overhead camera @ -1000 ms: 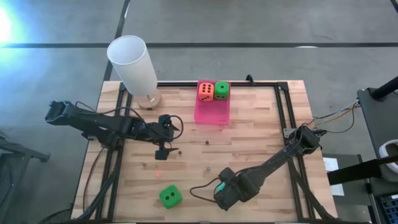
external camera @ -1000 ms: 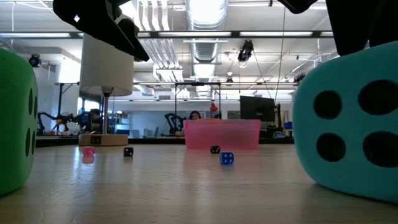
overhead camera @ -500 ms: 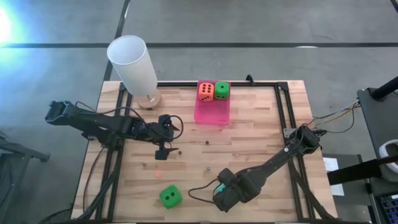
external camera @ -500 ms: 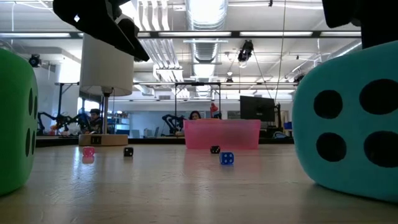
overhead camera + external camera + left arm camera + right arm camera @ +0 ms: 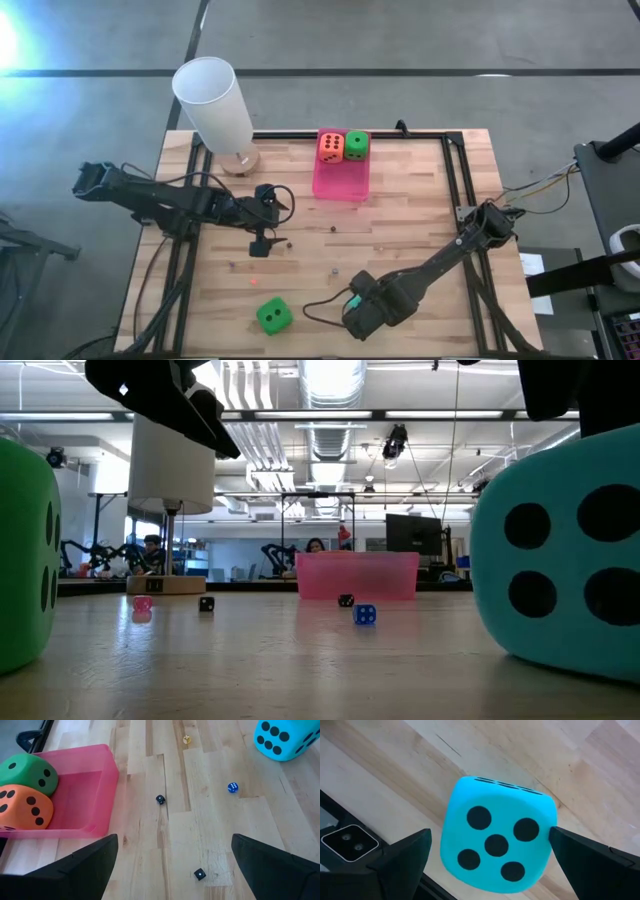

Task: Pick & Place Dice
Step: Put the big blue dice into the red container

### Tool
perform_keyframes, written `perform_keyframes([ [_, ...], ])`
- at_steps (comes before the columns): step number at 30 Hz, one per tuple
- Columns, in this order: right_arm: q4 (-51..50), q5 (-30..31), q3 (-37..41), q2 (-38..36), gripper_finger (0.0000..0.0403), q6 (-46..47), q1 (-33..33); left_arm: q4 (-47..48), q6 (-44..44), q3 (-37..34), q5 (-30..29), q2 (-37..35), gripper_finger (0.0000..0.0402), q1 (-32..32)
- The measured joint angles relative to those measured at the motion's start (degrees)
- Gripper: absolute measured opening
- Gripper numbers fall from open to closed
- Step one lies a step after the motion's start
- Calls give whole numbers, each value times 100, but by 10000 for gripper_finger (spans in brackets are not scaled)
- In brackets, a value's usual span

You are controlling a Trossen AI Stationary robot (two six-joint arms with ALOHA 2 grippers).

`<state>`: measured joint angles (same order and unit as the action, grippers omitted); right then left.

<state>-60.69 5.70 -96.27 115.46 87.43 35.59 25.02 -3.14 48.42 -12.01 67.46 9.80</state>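
A teal die (image 5: 497, 835) rests on its lower face on the wooden table (image 5: 420, 215) near the front edge. My right gripper (image 5: 490, 832) hangs open above it, pointing down, one finger out to each side, apart from it. To the left along the front edge, a green die (image 5: 272, 315) sits on the table. An orange-red die (image 5: 331, 147) and another green die (image 5: 356, 145) lie in the far end of the pink bin (image 5: 340, 185). My left gripper (image 5: 262, 238) waits open above the table's left middle, holding nothing.
A white lamp (image 5: 212, 105) on a wooden base stands at the far left corner. Several tiny dice lie on the table's middle, among them a blue one (image 5: 232, 787) and a black one (image 5: 160, 799). A small camera block (image 5: 345, 842) sits at the front edge.
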Motion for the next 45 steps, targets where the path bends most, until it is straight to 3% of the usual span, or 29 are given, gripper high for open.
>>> perform_keyframes([
  [45,-19,-36,155,-22,400,202,0,1,0,0,1,0,392,1],
])
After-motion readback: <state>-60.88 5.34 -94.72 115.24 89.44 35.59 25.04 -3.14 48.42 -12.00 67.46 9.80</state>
